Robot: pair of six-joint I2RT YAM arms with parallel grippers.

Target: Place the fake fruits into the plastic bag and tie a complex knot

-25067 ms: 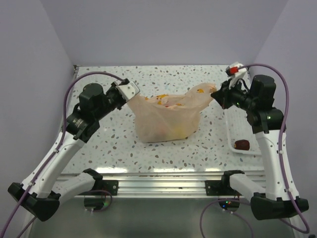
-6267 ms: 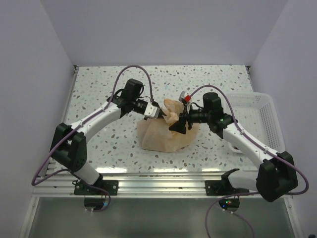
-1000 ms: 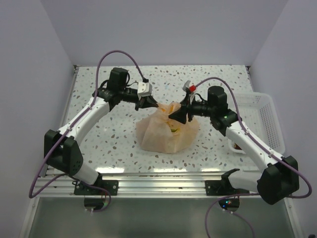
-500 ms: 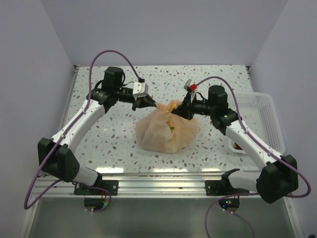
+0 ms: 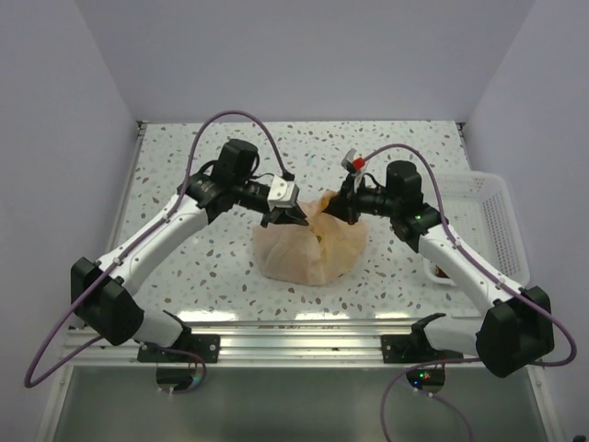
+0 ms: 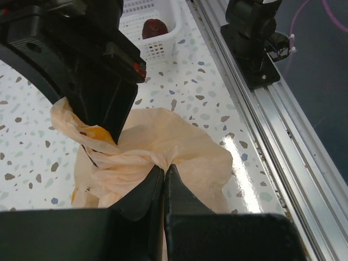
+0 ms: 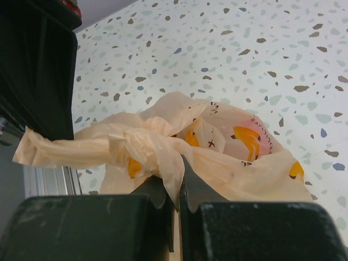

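The plastic bag [image 5: 311,253] sits mid-table, pale peach with orange marks, its top gathered. The fake fruits inside show only as faint colour through the plastic. My left gripper [image 5: 297,219] is shut on a pinch of the bag's top plastic [image 6: 157,157]. My right gripper [image 5: 338,211] is shut on a fold of handle plastic [image 7: 176,168] just beside it. A twisted knot [image 7: 145,139] of handle plastic lies between the two grippers, with a loose tail [image 7: 49,152] sticking out left. The two grippers are close together over the bag.
A white perforated basket [image 5: 492,216] stands at the right edge with a dark maroon fruit [image 6: 155,27] in it. The aluminium rail [image 5: 294,327] runs along the table's near edge.
My left gripper has moved right and down toward the bag's top, closing on the right gripper. The handle it had stretched out to the left is slack now. The right gripper has moved left and down.
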